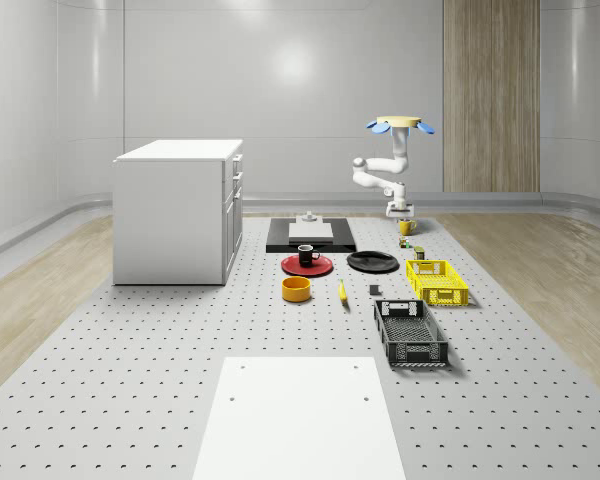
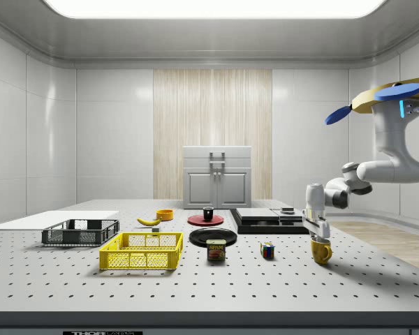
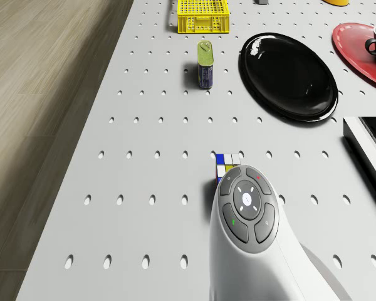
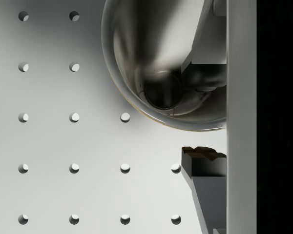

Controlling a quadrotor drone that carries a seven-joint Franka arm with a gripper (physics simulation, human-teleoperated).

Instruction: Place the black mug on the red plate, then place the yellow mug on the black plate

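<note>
The yellow mug (image 2: 321,252) stands low at the table's far right corner, its open mouth (image 4: 136,58) seen from above in the wrist view. My gripper (image 2: 319,237) hangs straight over it, open. One finger (image 4: 205,58) reaches inside the mug, the other (image 4: 205,163) stays outside the rim, and gaps show on both sides of the wall. The drone (image 1: 400,124) hovers high above this corner. The black mug (image 1: 306,254) sits upright on the red plate (image 1: 307,268). Beside it lies the black plate (image 1: 372,262), with nothing on it.
A Rubik's cube (image 3: 229,164) lies just beyond the wrist, and a tin can (image 3: 205,63) stands farther on. A yellow crate (image 1: 437,281), a black crate (image 1: 410,332), a yellow bowl (image 1: 297,289), a banana (image 1: 342,291), a black slab (image 1: 310,240) and a white cabinet (image 1: 178,210) share the table.
</note>
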